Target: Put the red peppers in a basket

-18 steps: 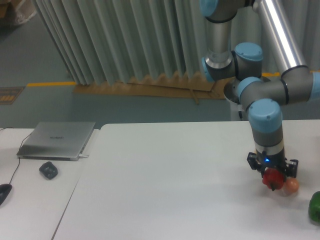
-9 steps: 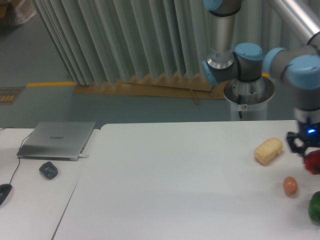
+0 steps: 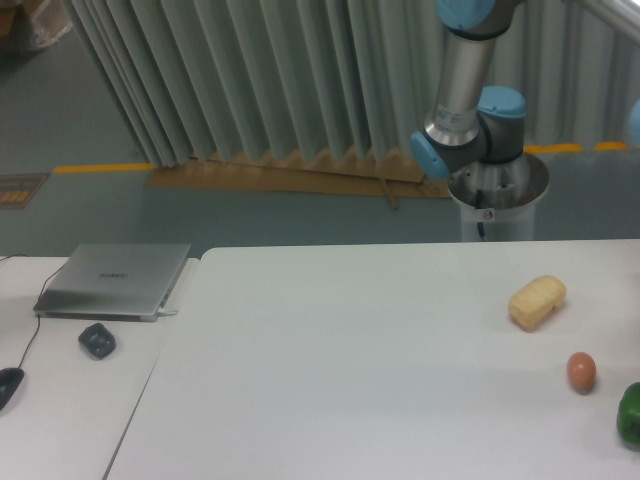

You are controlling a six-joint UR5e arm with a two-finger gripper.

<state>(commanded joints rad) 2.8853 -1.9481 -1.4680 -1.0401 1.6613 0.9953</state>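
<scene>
With arm (image 3: 468,70) reaching off right edge, jaws and red pepper out of frame.

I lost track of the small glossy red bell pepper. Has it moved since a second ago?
Yes. It was beside the orange-brown egg-shaped item, then went rightward past it, out of view with the gripper.

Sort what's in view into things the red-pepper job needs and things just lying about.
Job: none in view; red pepper, basket and gripper are all out of frame.

Lying about: yellowish bread-like block, orange-brown egg-shaped item, green pepper, laptop, dark mouse.
</scene>
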